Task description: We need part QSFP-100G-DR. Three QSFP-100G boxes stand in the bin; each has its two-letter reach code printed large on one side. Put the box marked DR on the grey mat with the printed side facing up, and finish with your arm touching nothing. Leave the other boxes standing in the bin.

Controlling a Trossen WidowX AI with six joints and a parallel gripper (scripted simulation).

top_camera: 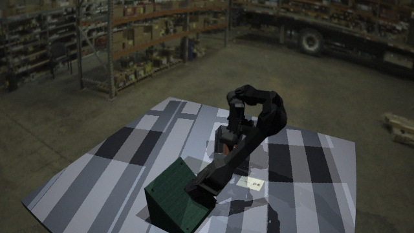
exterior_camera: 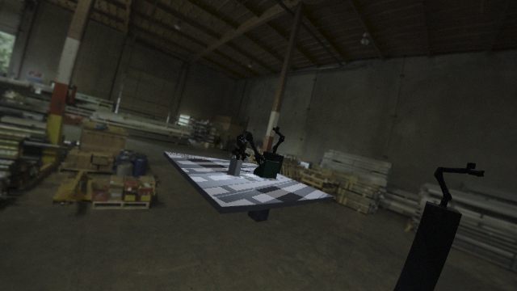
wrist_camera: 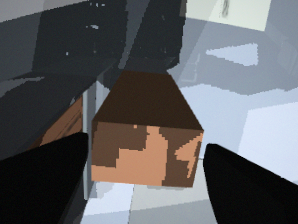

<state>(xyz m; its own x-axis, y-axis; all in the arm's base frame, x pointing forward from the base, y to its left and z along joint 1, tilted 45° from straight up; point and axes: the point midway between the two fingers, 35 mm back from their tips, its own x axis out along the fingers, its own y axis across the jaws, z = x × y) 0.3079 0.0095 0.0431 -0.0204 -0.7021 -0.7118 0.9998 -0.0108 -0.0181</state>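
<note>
An orange-brown box (wrist_camera: 145, 155) stood out in the middle of the wrist frame, between the two fingers of the pincer (top_camera: 230, 149) (exterior_camera: 236, 157) (wrist_camera: 147, 148). The fingers were partly spread, with a thin gap on each side of the box, so it was not pinched. No reach code could be read on its visible faces, and I could not tell whether this was the DR box. Part of another box (wrist_camera: 64, 122) showed at the left of the wrist frame, beyond what looked like the wall of the bin (top_camera: 220, 136) (exterior_camera: 235, 166) (wrist_camera: 86, 165). The paper card (top_camera: 250, 183) (wrist_camera: 227, 14), right of centre in the top frame, bore small dark marks I could not read.

The box would probably be light and fairly stiff, like carton, with smooth sides that might slip under a loose hold and dent under a hard one. The best hold seemed to be across the two opposite sides facing the fingers, square and near mid-height, closing gently. If the box was DR, its printed side would have to end up on top. A crooked hold could twist it, and a wide finger could catch the bin wall.
</note>
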